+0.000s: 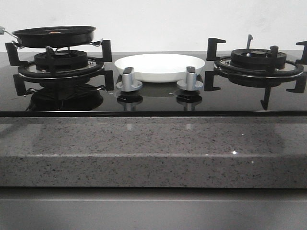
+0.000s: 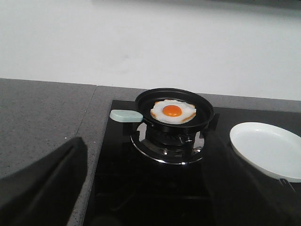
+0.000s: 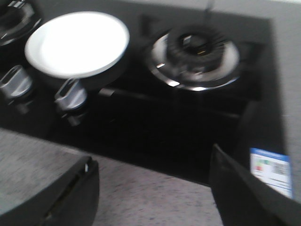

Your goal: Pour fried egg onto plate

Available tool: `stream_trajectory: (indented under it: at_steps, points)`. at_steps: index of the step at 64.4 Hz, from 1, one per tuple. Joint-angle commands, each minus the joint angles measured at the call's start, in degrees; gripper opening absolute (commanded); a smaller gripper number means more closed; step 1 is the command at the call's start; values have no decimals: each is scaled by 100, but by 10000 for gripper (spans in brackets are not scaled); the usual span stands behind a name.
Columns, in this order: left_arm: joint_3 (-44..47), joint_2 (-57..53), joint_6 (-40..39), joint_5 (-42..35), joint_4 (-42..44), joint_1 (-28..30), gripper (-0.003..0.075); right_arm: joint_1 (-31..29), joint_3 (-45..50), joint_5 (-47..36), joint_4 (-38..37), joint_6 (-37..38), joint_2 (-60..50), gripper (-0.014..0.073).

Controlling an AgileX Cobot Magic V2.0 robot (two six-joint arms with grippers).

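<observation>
Grey speckled stone counter (image 1: 144, 153), nearest the front camera, running the full width below the hob
Black glass hob (image 1: 153, 98), set into the counter; two gas burners, two knobs
Left burner with pan support (image 1: 60, 64), carrying the pan
Right burner with pan support (image 1: 259, 62), bare; blurred but recognisable in the right wrist view (image 3: 195, 56)
Plate (image 1: 160, 67), white, glossy, round, resting on the hob between the two burners, just behind the knobs; nothing in it; seen also from the left wrist (image 2: 270, 148) and right wrist (image 3: 77, 42)
Black frying pan (image 1: 53, 36), on the left burner; pale green handle end (image 2: 125, 116) shown only by the left wrist view
Fried egg (image 2: 173, 111), lying flat inside the pan, white with browned edge and orange yolk; clear in the left wrist view, only a sliver of orange over the pan rim in the front view
Two silver knobs (image 1: 129, 79), (image 1: 190, 78), upright, side by side at the hob's front
Sticker (image 3: 270, 176), blue and white, on the hob's corner, right wrist view only; printing too blurred to read
Left gripper (image 2: 150, 188), fingers spread wide, holding nothing, well apart from the pan; absent from the front view
Right gripper (image 3: 155, 188), fingers likewise parted and unloaded, over the counter edge
</observation>
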Motion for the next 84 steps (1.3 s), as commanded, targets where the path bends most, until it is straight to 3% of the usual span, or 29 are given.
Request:
stream_trajectory:
  at_steps: [1,15,31,64,84]
  points:
    - [-146,100,-6,-494,-42,-44,514,272,-462,-134,262,-196,558,517]
    - [-146,100,-6,-494,-42,-44,513,783,-1280,115,316,-196,1950,508]
    - [-146,100,-6,-494,-42,-44,513,798,-2590,498,779,-196,3563,307]
    - [-146,100,-6,-494,-42,-44,513,769,-5834,2105,892,1249,6705,307]
    - [-146,100,-6,-494,-42,-44,513,769,-6881,2478,601,2016,7600,307]
